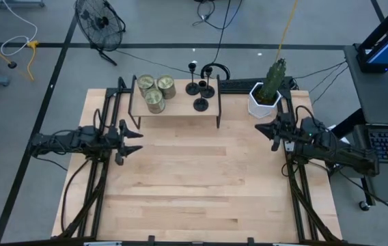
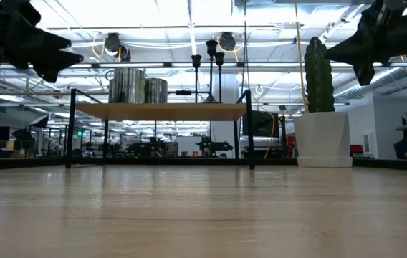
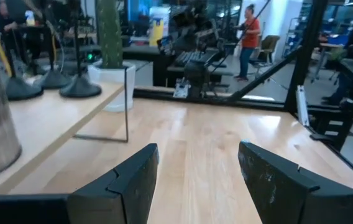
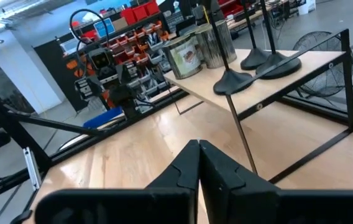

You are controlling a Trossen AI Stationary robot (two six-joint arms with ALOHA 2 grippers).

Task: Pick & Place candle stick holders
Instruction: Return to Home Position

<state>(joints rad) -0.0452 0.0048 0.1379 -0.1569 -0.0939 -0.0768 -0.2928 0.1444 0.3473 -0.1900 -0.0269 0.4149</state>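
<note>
Three black candle stick holders [image 1: 201, 92] stand upright on their round disc bases on the right half of a small raised wooden shelf [image 1: 173, 109] at the table's far side; their bases also show in the right wrist view [image 4: 232, 81]. My left gripper [image 1: 138, 140] hovers open over the table's left side, nearer than the shelf, its fingers [image 3: 133, 180] apart with nothing between them. My right gripper [image 1: 264, 130] hovers shut [image 4: 199, 162] over the right side, just in front of the cactus pot, holding nothing.
Several metal cans [image 1: 156, 92] stand on the shelf's left half. A white pot with a green cactus [image 1: 266, 96] stands at the far right of the table. Bare wooden table [image 1: 201, 184] spreads between and in front of the arms. A person [image 3: 249, 37] stands far off in the room.
</note>
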